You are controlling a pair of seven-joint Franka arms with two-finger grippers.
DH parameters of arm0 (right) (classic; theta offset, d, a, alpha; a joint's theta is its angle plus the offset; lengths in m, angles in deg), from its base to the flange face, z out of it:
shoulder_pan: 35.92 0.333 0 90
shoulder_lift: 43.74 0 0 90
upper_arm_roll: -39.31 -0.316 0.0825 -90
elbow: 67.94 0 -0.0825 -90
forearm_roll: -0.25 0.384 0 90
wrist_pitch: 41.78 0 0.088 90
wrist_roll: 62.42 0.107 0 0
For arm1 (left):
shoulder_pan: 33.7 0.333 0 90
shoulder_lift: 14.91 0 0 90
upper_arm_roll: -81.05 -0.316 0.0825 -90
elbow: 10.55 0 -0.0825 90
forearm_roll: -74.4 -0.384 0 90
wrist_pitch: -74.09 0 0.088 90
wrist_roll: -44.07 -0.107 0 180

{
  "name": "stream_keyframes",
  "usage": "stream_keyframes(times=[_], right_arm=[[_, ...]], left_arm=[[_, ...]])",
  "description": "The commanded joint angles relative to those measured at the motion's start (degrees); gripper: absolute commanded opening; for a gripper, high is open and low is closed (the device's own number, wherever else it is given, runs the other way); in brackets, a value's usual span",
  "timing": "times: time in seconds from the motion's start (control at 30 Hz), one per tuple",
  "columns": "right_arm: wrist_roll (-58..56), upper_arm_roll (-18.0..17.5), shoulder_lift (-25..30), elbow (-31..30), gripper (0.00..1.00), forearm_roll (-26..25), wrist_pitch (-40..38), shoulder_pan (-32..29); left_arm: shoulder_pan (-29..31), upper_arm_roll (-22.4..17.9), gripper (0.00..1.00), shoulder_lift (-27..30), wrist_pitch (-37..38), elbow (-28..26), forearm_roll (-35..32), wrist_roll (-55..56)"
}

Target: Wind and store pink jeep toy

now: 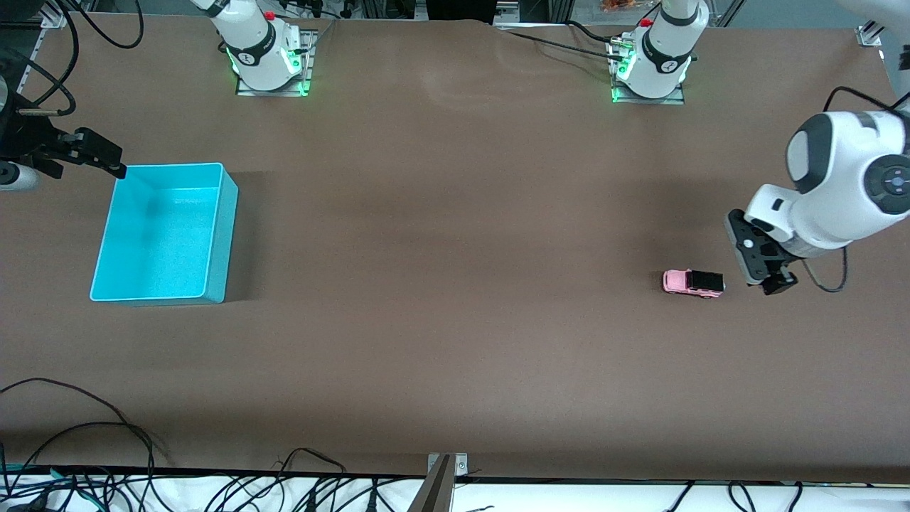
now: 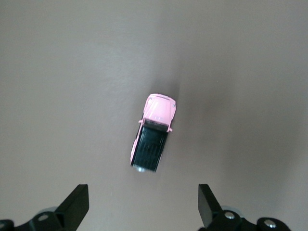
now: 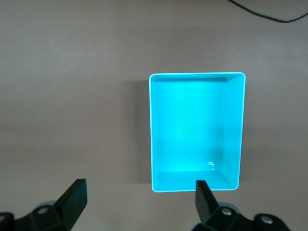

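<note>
The pink jeep toy [image 1: 693, 282] sits on the counter [image 1: 455, 320] toward the left arm's end, just beside the left claw [image 1: 771, 279], whose fingers are spread wide and empty. The right claw [image 1: 106, 160], also wide, waits by the turquoise bin [image 1: 220, 235]. The car is tiny and on wheels, so an off-centre pinch could roll it away.

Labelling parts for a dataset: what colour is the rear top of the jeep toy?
Black, on the light-pink jeep toy; the left wrist view shows it best.
</note>
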Motion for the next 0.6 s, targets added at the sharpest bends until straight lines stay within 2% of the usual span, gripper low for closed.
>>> stream_keyframes(times=[0.0, 0.23, 0.57], right_arm=[[-0.5, 0.3, -0.5, 1.5, 1.0, 0.7, -1.2, 0.2], [-0.5, 0.3, -0.5, 1.5, 1.0, 0.7, -1.2, 0.1], [-0.5, 0.3, -0.5, 1.5, 1.0, 0.7, -1.2, 0.2]], left_arm=[[1.3, 0.4, 1.0, -1.9, -7.6, -4.4, -1.8, -4.9], [2.9, 0.4, 1.0, -7.6, -14.9, -4.8, -1.8, -10.8], [3.1, 0.5, 1.0, -11.2, -20.2, -5.8, -1.7, -12.0]])
